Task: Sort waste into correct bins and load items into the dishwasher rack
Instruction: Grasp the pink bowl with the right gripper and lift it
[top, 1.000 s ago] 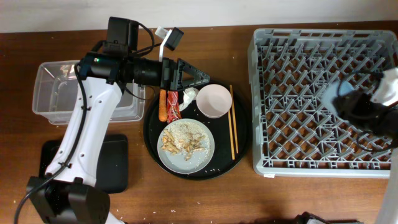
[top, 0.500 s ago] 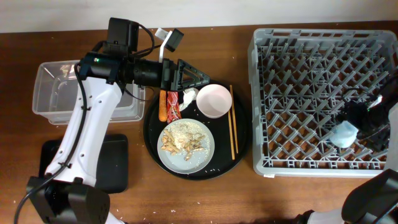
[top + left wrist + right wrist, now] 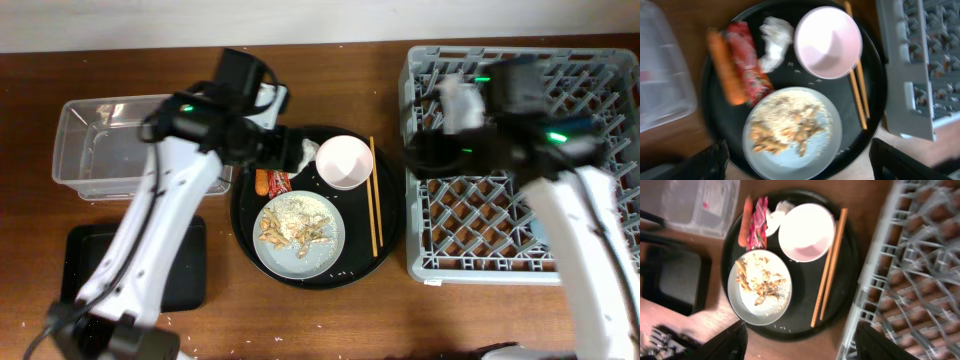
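Left of the picture, the tub (image 3: pixel 100 150) and black tray (image 3: pixel 185 270) look empty. Centre: carrot (image 3: pixel 262 183), wrapper (image 3: pixel 279 181), tissue (image 3: pixel 305 153), plate (image 3: pixel 326 250) of scraps (image 3: pixel 288 232), bowl (image 3: pixel 345 162) and chopsticks (image 3: pixel 375 200) sit unsorted on the round tray (image 3: pixel 352 262). At the right, the rack (image 3: pixel 480 220) holds one light item, partly hidden by the right arm. The left pincer (image 3: pixel 799 152) and right pincer (image 3: pixel 800 335) gape wide, empty.

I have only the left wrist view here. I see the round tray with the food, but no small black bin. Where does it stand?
Observer: The shallow black tray lies on the robot's side of the clear tub, partly under the left arm.
Operator: And the right gripper, is it holding anything?
Observer: No. The right wrist view shows the right gripper open and empty.
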### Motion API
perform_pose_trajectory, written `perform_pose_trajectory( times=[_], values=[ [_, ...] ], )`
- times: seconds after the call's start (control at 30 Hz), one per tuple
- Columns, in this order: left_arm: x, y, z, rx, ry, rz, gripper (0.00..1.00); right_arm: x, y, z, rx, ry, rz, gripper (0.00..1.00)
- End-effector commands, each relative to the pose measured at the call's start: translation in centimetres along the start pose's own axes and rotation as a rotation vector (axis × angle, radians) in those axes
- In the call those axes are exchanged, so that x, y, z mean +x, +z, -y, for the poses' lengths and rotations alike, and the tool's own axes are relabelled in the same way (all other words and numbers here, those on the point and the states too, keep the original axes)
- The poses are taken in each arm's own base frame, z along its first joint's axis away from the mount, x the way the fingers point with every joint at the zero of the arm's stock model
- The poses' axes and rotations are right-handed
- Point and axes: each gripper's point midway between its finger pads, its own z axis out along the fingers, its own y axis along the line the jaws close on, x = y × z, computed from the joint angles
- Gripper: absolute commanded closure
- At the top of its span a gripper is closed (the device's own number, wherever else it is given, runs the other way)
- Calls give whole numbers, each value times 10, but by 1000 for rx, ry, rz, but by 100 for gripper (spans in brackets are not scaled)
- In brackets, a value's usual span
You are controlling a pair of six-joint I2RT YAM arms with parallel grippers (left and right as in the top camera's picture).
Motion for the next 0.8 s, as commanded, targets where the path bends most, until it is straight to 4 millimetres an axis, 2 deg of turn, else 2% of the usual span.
perform_pose_trajectory(
  times=[0.0, 0.03, 0.07, 0.1, 0.13, 0.17, 0.2, 0.27, 0.3, 0.37, 0.4, 0.43, 0.53, 0.57, 0.6, 0.67, 0.77],
  values=[
    [-5, -115, -36, -140, -81, 275, 11, -2, 71, 18, 231, 104, -89, 32],
    [0, -135, -40, -157, -91, 323, 11, -2, 92, 23, 254, 154, -113, 32],
    [12, -166, -45, -184, -106, 393, 1, -2, 126, 26, 234, 178, -156, 32],
    [23, -182, -46, -196, -110, 427, 1, -3, 148, 31, 234, 180, -175, 32],
    [32, -196, -45, -208, -110, 454, 1, -4, 169, 37, 234, 157, -189, 36],
    [38, -202, -44, -207, -109, 468, 1, -2, 184, 42, 240, 158, -202, 41],
    [42, -210, -42, -204, -105, 490, 1, 1, 207, 49, 246, 163, -222, 45],
    [46, -218, -39, -201, -102, 514, 1, 6, 230, 55, 244, 166, -242, 48],
    [47, -219, -39, -201, -101, 517, 1, 8, 238, 58, 244, 169, -250, 54],
    [46, -218, -39, -201, -102, 516, 1, 15, 249, 59, 236, 174, -279, 70],
    [46, -218, -39, -201, -102, 514, 1, 18, 249, 58, 238, 171, -286, 85],
    [46, -218, -39, -201, -102, 514, 1, 17, 248, 55, 236, 166, -286, 96],
    [46, -218, -39, -201, -102, 514, 1, 2, 224, 46, 228, 143, -253, 96],
    [46, -218, -39, -201, -102, 514, 1, -7, 205, 41, 234, 109, -227, 96],
    [46, -218, -39, -201, -102, 514, 1, -15, 185, 45, 286, 96, -194, 96],
    [46, -218, -39, -201, -102, 514, 1, -44, 111, 60, 486, 62, -32, 96],
    [46, -218, -39, -201, -102, 514, 1, -77, -25, 91, 874, 74, 312, 96]
  ],
)
